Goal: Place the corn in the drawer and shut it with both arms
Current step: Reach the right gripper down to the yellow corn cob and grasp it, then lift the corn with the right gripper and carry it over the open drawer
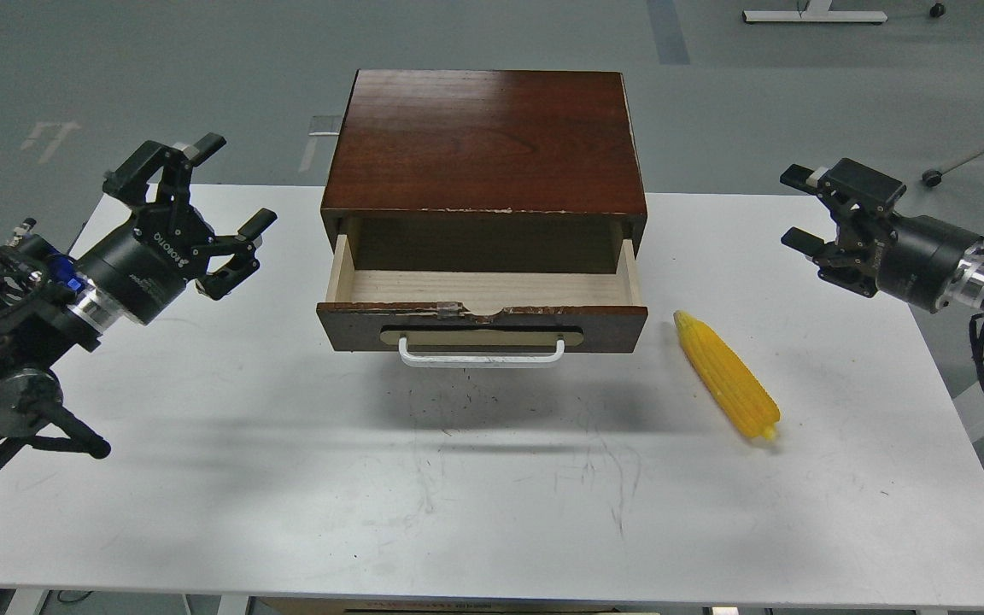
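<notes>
Yellow corn (pixel 727 374) is lying on the desk (pixel 202 478), long axis 11-to-5, at 7 o'clock from the nearer right end effector (pixel 804 209); both end effectors are being held spread, empty.

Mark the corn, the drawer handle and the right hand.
corn (pixel 727 376), head view, middle of the cob
drawer handle (pixel 481 358), head view, white bar's middle
right hand (pixel 799 209), head view, midway between the fingertips
</notes>
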### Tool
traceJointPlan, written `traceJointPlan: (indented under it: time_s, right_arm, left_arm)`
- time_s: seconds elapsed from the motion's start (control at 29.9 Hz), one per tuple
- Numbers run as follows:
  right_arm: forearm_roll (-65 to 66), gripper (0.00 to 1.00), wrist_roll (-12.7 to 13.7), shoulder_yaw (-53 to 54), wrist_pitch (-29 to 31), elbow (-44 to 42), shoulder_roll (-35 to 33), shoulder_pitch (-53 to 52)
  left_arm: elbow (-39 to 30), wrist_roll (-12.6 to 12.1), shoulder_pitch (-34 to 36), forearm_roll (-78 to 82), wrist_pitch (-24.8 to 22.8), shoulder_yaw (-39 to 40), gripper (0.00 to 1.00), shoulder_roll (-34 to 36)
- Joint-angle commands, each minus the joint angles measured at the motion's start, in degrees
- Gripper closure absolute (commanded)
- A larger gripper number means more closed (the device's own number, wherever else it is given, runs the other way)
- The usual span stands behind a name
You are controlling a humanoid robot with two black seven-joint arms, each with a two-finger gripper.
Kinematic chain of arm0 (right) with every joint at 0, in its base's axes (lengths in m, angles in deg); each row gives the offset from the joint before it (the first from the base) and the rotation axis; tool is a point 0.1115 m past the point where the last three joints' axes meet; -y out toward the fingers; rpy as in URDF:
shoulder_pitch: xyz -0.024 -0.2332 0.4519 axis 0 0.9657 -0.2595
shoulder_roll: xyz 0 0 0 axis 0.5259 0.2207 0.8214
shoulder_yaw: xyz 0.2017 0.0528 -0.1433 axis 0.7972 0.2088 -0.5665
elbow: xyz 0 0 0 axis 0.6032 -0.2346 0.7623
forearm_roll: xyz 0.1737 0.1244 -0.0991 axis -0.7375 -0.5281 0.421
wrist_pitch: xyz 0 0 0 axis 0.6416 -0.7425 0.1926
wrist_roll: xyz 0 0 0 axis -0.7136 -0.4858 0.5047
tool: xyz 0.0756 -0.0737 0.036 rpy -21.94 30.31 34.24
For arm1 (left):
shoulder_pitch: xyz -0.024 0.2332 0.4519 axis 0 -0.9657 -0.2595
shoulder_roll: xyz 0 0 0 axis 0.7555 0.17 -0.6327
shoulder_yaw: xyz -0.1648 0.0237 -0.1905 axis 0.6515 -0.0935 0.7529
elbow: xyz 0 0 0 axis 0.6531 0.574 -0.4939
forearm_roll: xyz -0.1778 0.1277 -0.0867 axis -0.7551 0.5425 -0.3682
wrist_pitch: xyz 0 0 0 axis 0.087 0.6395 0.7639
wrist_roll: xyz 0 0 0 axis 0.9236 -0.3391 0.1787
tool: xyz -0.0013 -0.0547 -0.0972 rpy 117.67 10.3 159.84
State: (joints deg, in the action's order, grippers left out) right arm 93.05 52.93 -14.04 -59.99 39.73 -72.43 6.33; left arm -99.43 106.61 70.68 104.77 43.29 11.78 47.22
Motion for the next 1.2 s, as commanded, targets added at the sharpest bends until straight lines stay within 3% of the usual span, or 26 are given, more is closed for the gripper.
traceJointPlan:
  time_s: [0.0, 0.17, 0.33, 0.87, 1.07, 1.17]
  right_arm:
    - [12.68, 0.0, 0.02, -4.96, -0.03, 0.94, -1.77, -4.56]
    - [24.72, 0.0, 0.02, -17.43, -1.08, 0.85, -1.33, -12.04]
    - [29.39, 0.0, 0.02, -22.02, -4.76, -0.2, 2.79, -12.57]
    - [29.67, 0.01, 0.02, -30.29, -9.61, -5.21, 11.06, -11.52]
    - [29.67, 0.09, 0.02, -30.9, -9.61, -5.39, 11.68, -10.73]
    - [29.67, 0.25, 0.02, -32.92, -9.61, -5.48, 11.77, -10.73]
  left_arm:
    - [-0.01, -0.01, 0.04, -0.03, 0.01, 0.02, 0.0, -0.32]
    - [-0.18, -0.01, 0.04, -0.03, 0.01, 0.02, 0.0, -0.41]
    - [-0.45, -0.01, 0.04, -0.03, 0.01, 0.02, 0.0, -0.41]
    - [-0.62, -0.01, 0.04, -0.03, 0.01, 0.02, 0.0, -0.58]
    - [-0.62, -0.01, 0.04, -0.03, 0.01, 0.02, 0.0, -0.49]
    - [-0.62, -0.01, 0.04, -0.03, 0.01, 0.11, 0.0, -0.49]
